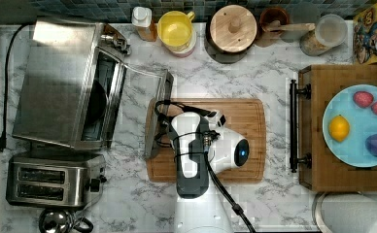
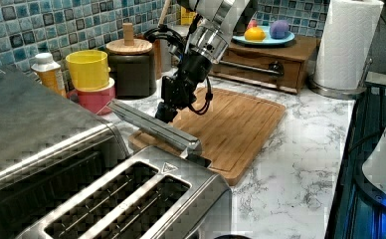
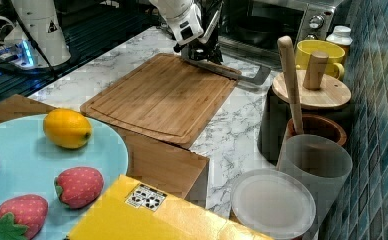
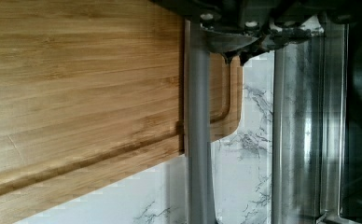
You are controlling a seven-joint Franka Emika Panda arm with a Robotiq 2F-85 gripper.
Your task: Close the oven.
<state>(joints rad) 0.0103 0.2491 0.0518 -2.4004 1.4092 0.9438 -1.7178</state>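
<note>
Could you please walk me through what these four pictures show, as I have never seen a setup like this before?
It is one robot arm, white and black, working on a marble kitchen counter, filmed at one moment by four cameras. One looks straight down, two look across the counter from opposite ends, and one sits on the arm's wrist and looks down past its gripper.

On the counter stands a large steel toaster oven with its glass door folded down and open. The door's bar handle reaches over the edge of a wooden cutting board. The gripper is right at that handle, so it seems about to lift the door shut; I cannot tell whether it grips anything.

Nearby are a two-slot toaster, a yellow cup, jars, and a blue plate of toy fruit.
</note>
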